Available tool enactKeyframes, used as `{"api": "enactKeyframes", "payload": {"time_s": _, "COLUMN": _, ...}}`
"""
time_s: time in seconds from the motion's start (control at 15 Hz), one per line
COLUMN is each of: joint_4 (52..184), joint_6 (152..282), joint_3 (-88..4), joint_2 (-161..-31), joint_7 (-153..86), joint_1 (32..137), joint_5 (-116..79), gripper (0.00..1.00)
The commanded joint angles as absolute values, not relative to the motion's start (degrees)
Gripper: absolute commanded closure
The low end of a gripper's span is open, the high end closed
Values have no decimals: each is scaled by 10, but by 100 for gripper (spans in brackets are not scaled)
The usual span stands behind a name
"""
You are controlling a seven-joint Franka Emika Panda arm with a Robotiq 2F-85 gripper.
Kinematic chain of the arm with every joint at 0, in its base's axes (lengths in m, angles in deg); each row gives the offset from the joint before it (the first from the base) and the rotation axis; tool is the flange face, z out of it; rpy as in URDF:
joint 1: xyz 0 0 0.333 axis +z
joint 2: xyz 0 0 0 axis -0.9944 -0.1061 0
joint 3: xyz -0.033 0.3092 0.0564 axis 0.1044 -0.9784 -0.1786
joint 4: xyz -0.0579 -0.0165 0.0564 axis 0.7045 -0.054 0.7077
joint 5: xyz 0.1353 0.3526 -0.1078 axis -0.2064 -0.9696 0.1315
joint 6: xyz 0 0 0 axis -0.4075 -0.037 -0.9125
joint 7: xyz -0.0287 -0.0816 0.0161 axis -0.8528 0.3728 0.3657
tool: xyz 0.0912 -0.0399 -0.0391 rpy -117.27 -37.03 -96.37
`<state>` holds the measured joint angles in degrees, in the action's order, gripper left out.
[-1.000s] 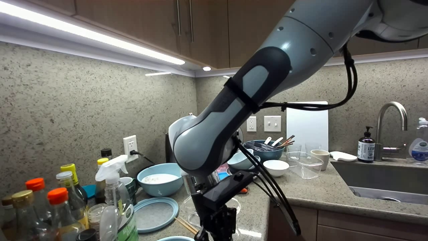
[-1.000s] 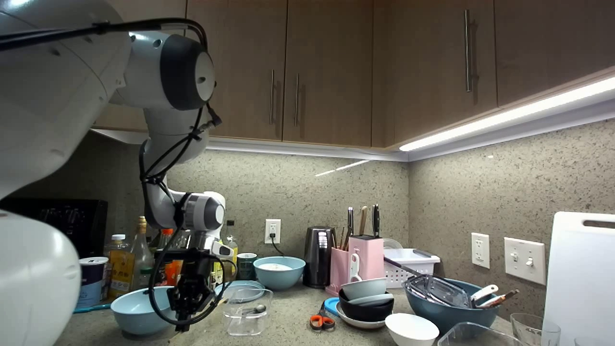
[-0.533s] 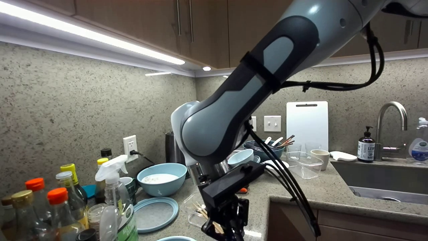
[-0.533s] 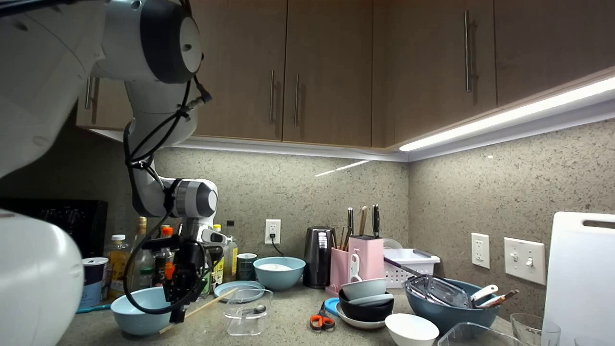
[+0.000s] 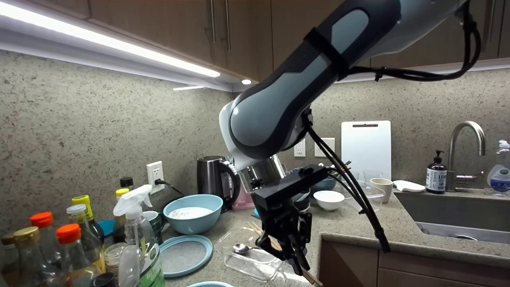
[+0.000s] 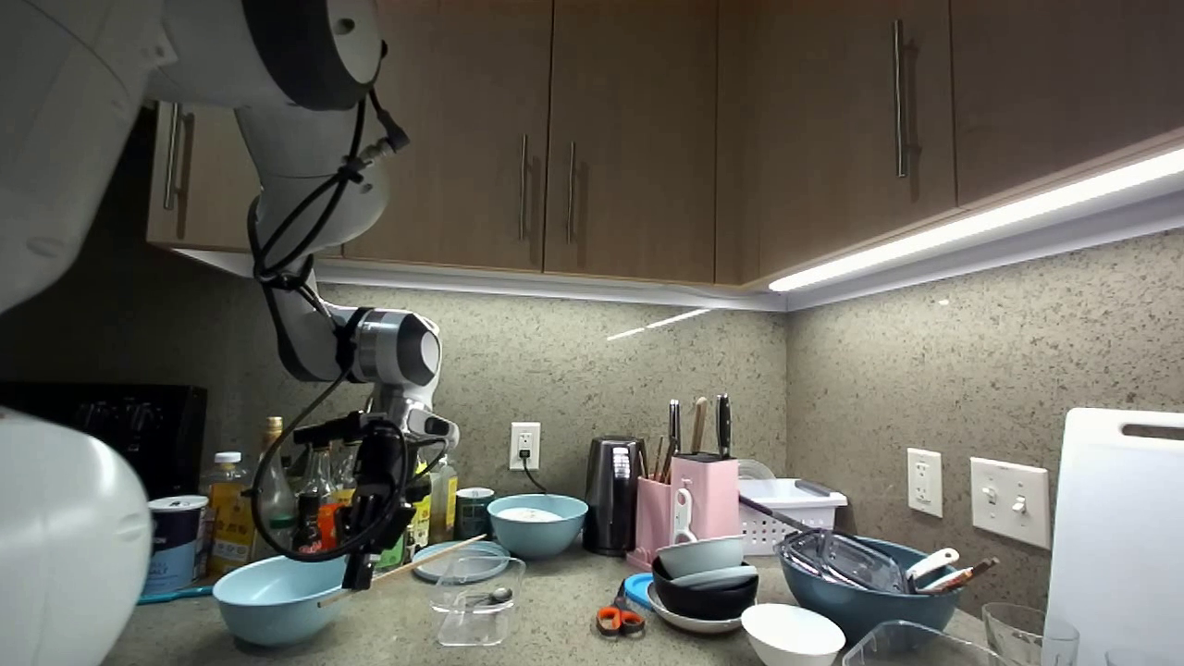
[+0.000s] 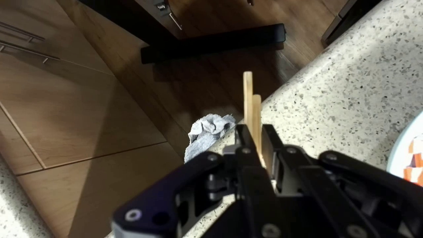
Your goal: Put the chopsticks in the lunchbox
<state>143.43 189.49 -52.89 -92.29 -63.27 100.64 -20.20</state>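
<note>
My gripper [image 5: 301, 268] is shut on the chopsticks, a pair of thin pale sticks [image 6: 435, 558]. It holds them tilted in the air above the counter. In the wrist view the sticks [image 7: 256, 114] run between the fingertips [image 7: 256, 132] and their ends stick out past them. A clear plastic box [image 6: 476, 597], apparently the lunchbox, stands open on the counter with a spoon [image 6: 499, 595] in it. In an exterior view the gripper [image 6: 359, 575] is left of the box [image 5: 249, 266], and the far stick ends point up toward it. Finger pads partly hide the sticks.
A light blue bowl [image 6: 268, 606] stands left of the box. A round blue-rimmed lid [image 5: 185, 255] and a blue bowl with white contents [image 5: 191, 213] lie behind. Scissors [image 6: 620, 620] and stacked bowls [image 6: 708, 592] are to the right. A grey cloth [image 7: 208, 132] hangs near the counter's edge.
My gripper has risen from low over the counter, lifting the chopsticks off it. In an exterior view it has moved right, and the sticks have gone across the clear box.
</note>
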Motion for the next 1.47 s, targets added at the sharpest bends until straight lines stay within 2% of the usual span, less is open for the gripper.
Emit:
{"api": "enactKeyframes", "payload": {"time_s": 0.0, "joint_4": 1433, "joint_6": 1894, "joint_3": -536, "joint_2": -922, "joint_7": -634, "joint_1": 998, "joint_5": -201, "gripper": 91}}
{"api": "enactKeyframes", "payload": {"time_s": 0.33, "joint_4": 1367, "joint_6": 1815, "joint_3": -534, "joint_2": -968, "joint_7": -512, "joint_1": 978, "joint_5": -228, "gripper": 92}}
{"api": "enactKeyframes", "payload": {"time_s": 0.67, "joint_4": 1288, "joint_6": 1736, "joint_3": -527, "joint_2": -1013, "joint_7": -507, "joint_1": 962, "joint_5": -261, "gripper": 92}}
{"api": "enactKeyframes", "payload": {"time_s": 0.8, "joint_4": 1307, "joint_6": 1760, "joint_3": -524, "joint_2": -1002, "joint_7": -517, "joint_1": 970, "joint_5": -244, "gripper": 88}}
{"api": "enactKeyframes", "payload": {"time_s": 1.0, "joint_4": 1287, "joint_6": 1756, "joint_3": -520, "joint_2": -1017, "joint_7": -517, "joint_1": 968, "joint_5": -254, "gripper": 88}}
{"api": "enactKeyframes", "payload": {"time_s": 1.07, "joint_4": 1276, "joint_6": 1745, "joint_3": -521, "joint_2": -1028, "joint_7": -502, "joint_1": 968, "joint_5": -244, "gripper": 92}}
{"api": "enactKeyframes", "payload": {"time_s": 1.4, "joint_4": 1166, "joint_6": 1650, "joint_3": -521, "joint_2": -1110, "joint_7": -376, "joint_1": 951, "joint_5": -233, "gripper": 92}}
